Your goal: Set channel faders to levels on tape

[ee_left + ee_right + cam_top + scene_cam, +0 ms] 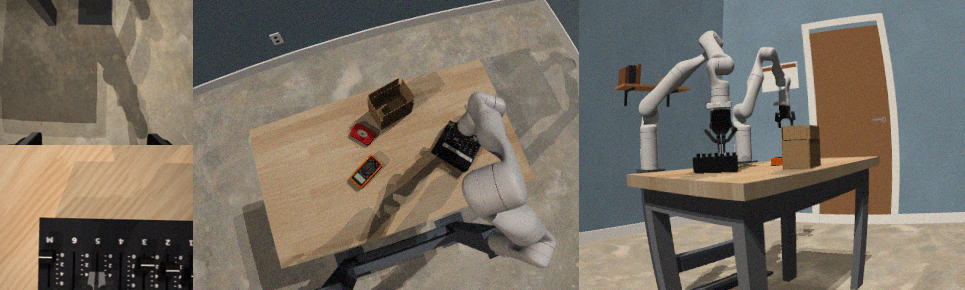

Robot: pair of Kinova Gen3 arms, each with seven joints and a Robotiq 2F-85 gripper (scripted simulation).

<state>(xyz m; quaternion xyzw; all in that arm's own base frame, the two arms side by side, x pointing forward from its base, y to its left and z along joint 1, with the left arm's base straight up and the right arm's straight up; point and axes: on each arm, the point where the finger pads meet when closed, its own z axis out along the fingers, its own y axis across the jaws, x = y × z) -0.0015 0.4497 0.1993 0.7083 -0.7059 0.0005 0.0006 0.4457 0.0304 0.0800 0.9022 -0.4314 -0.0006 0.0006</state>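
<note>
As small black fader caps (147, 265) on the boxy black lighting desk (456, 161) (715, 164) (97, 228) are prob. sliding lightly, best pushed low side-on, closed black R gripper (721, 151) (96, 278) is pointing down at it, open black L gripper (784, 122) (94, 140) hanging well apart.

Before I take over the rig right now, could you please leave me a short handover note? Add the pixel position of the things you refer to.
Left gripper (784, 120) (94, 139): open, away from the lighting desk (455, 162) (715, 164) (65, 229).
Right gripper (721, 150) (96, 279): shut, over the desk near channel 5, nothing visible between its fingers.
Faders: master fader (45, 257) just past 0; channel 3 fader (147, 265) and channel 2 fader (172, 270) near 2.
Done: no channel can be confirmed; tape levels are unreadable.
Left: check every channel against its tape; confirm the master's starting level.
</note>
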